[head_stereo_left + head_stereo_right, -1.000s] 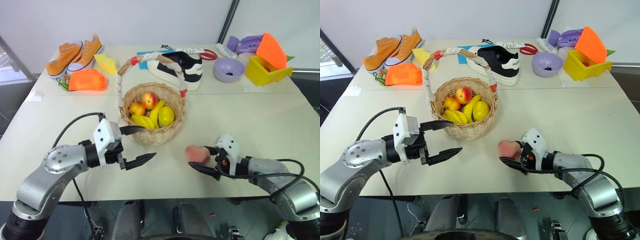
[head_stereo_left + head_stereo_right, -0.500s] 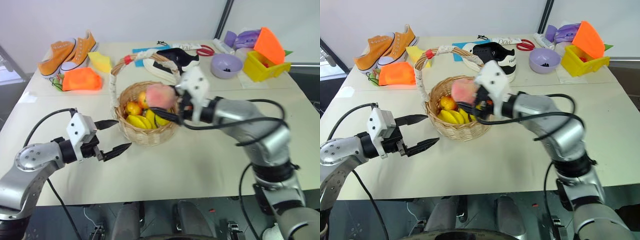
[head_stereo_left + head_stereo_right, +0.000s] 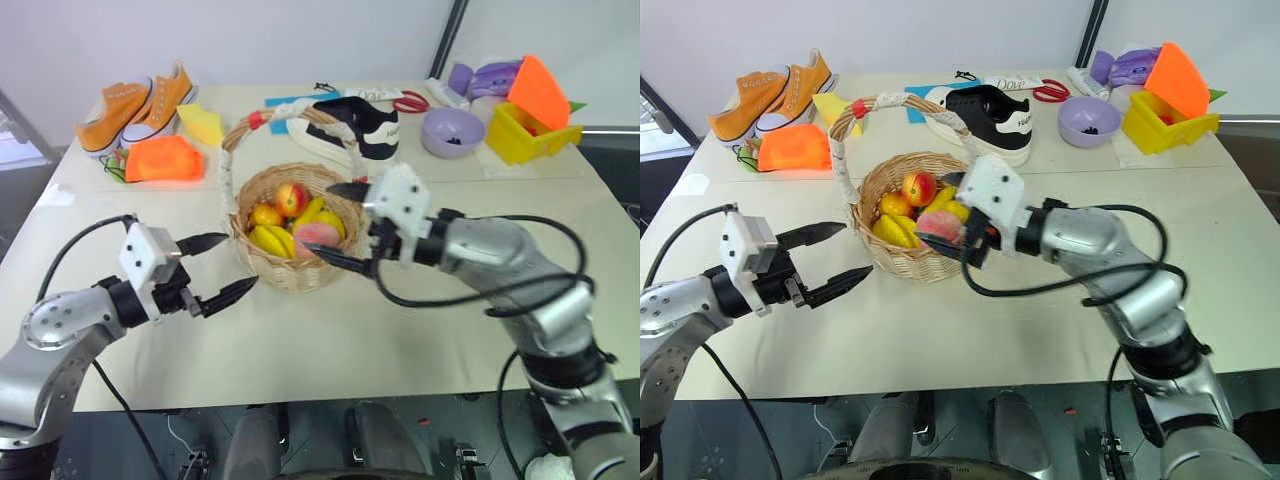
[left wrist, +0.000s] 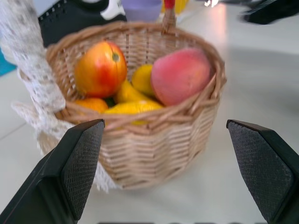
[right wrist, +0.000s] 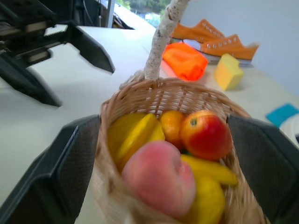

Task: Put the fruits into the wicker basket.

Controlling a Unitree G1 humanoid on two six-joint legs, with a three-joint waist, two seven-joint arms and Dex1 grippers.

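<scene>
The peach (image 3: 318, 236) now lies inside the wicker basket (image 3: 293, 270), on top of the bananas and against the near right wall, beside the yellow lemon-shaped fruit (image 3: 334, 224) and the red-and-yellow apple (image 3: 292, 198). A second ago it was gripped in the right pincer (image 3: 345, 223) low over the near right of the surface; half a second ago it was being carried above the basket's rim. That pincer has since let go: its two black fingers stand spread wide on either side of the basket's right rim, with nothing between them, and the right wrist view shows the peach resting free among the other fruit.

The left pincer (image 3: 222, 268) hovers released and empty just left of the basket, a little farther from it than a second ago.

No loose fruit is visible on the surface (image 3: 420, 320), so the task looks to be complete or nearly so. What seems to remain is drawing the right arm back without catching the rim or the tall wrapped handle (image 3: 250, 125).
</scene>
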